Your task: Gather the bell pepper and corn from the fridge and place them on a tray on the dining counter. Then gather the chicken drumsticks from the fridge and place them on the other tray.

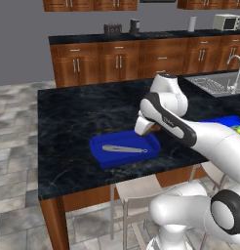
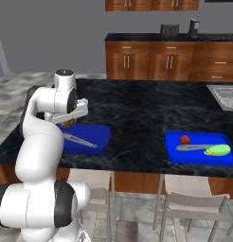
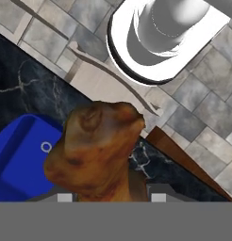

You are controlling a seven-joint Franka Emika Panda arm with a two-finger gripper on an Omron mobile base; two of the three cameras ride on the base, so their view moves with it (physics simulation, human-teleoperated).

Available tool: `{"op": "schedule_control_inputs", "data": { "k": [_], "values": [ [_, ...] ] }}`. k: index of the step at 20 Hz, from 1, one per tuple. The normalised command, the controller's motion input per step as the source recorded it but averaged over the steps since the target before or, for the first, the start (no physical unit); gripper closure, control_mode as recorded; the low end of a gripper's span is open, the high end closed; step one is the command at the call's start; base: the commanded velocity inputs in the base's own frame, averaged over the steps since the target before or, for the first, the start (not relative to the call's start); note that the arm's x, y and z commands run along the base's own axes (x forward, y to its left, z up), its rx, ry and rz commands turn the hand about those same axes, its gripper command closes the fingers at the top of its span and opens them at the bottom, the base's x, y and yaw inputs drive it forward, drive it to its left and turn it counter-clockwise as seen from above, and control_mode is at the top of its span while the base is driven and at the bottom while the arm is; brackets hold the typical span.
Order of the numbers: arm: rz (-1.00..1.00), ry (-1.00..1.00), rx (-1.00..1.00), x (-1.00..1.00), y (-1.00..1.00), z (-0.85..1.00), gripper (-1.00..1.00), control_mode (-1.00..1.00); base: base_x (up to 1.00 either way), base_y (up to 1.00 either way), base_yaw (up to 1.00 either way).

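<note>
Hand view: 1 chicken drumstick (image 3: pixel 96 153) fills the lower centre, clamped in the end effector (image 3: pixel 108 195), with a corner of a blue tray (image 3: pixel 19 155) at lower left and the table's dark marbled edge beneath. Fingertips visible on either side of the meat.

Left base view: end effector (image 1: pixel 150 130) poised over the right end of the near tray (image 1: pixel 112 156), centre of frame, a sliver of brown meat (image 1: pixel 153 129) showing under the white wrist. Silver utensil (image 1: pixel 124 149) lying along the tray floor. Drumstick apparently above the tray, not resting in it; contact hard to judge.

Right base view: second tray (image 2: pixel 199 149) at lower right of the frame, already carrying the bell pepper (image 2: pixel 185 139) and the corn (image 2: pixel 218 150) beside its own utensil (image 2: pixel 194 147). Vegetable step looks finished; drumstick step under way, at delivery of a drumstick to the left-hand tray (image 2: pixel 87 137).

Next move, by judgement: lower a little, keep clear of the utensil and the rim, then open and lift away. No other drumstick seen on either tray, so probably another fridge trip to follow.
</note>
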Motion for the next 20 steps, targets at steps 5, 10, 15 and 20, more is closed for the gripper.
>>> {"op": "schedule_control_inputs", "data": {
  "k": [5,10,15,20],
  "values": [
    [0.12,0.0,0.0,0.12,0.0,0.02,1.0,-1.0,0.0,0.0,0.0],
    [0.09,0.08,0.0,-0.03,-0.04,0.26,1.0,-1.0,0.0,0.0,0.0],
    [0.19,-0.01,-0.06,-0.1,-0.37,0.02,1.0,-1.0,0.0,0.0,0.0],
    [0.28,-0.01,-0.12,0.0,-0.27,0.0,1.0,-1.0,0.0,0.0,0.0]
  ]
}}
